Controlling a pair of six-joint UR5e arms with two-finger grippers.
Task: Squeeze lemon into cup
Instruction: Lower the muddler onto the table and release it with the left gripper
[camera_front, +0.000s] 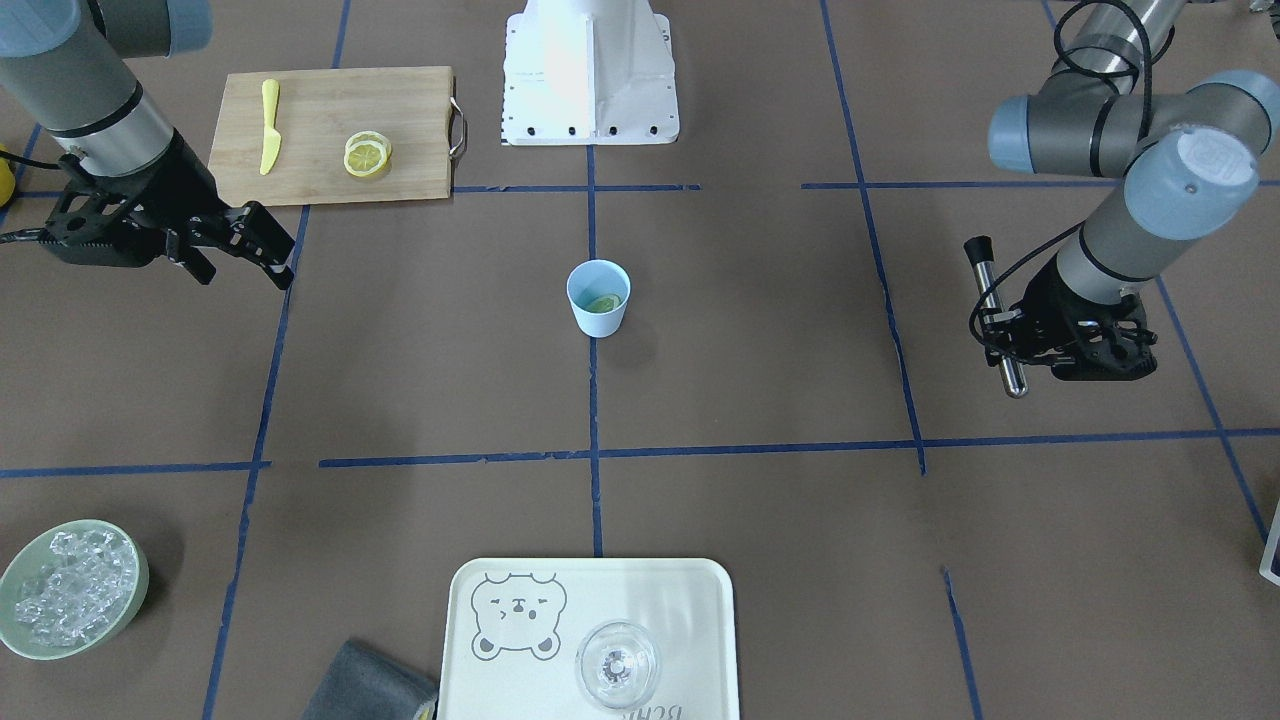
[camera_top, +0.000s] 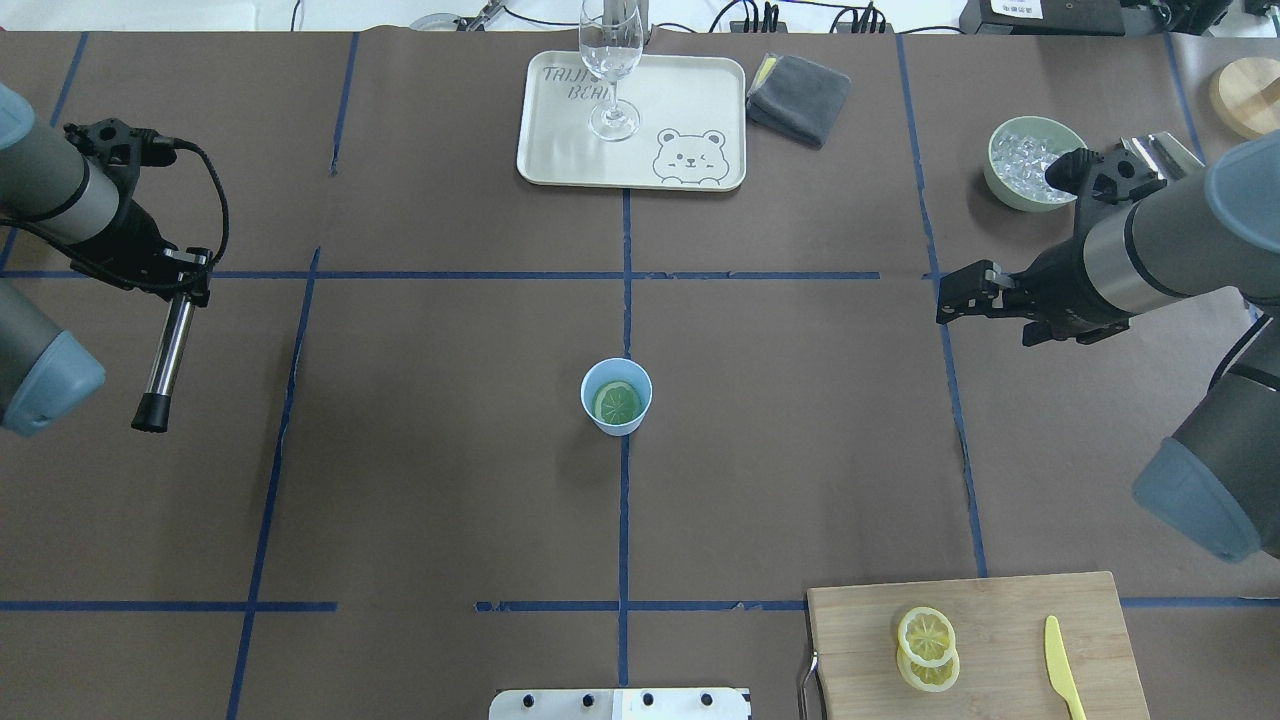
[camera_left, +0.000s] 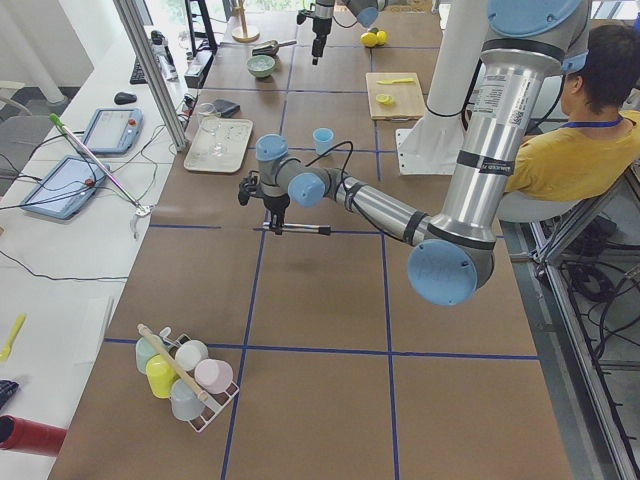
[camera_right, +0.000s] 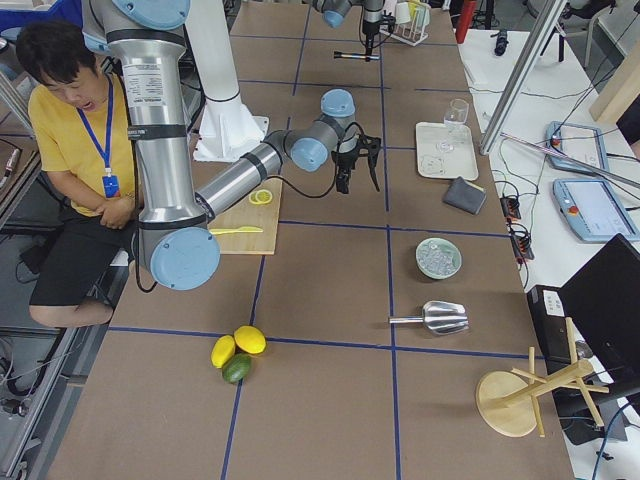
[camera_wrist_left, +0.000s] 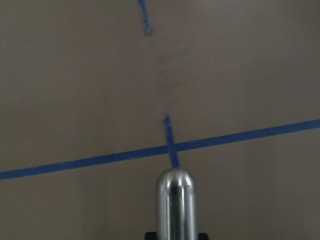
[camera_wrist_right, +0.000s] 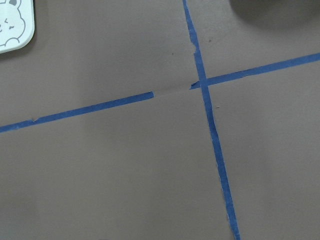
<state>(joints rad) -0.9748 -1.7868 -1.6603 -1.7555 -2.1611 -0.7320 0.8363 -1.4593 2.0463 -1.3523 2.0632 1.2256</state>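
The light-blue cup (camera_front: 597, 320) (camera_top: 618, 428) stands upright at the table's middle. One lemon slice (camera_top: 617, 402) (camera_front: 604, 303) lies flat inside it. Two more slices (camera_front: 367, 155) (camera_top: 927, 645) are stacked on the wooden cutting board (camera_front: 320, 105). My left gripper (camera_front: 1003, 325) (camera_top: 185, 287) hangs far out on its own side, shut on a metal muddler (camera_front: 995, 320) (camera_top: 165, 355) (camera_wrist_left: 175, 202) with a black tip. On the opposite side, my right gripper (camera_front: 248, 270) (camera_top: 952, 297) is open and holds nothing, well away from the cup.
A yellow plastic knife (camera_front: 268, 125) lies on the board. The tray (camera_front: 690, 600) carries a clear glass (camera_front: 618, 665), a grey cloth (camera_front: 365, 685) beside it. The ice bowl (camera_front: 70, 590) sits near my right arm. A person (camera_right: 75, 140) sits beside the robot's base.
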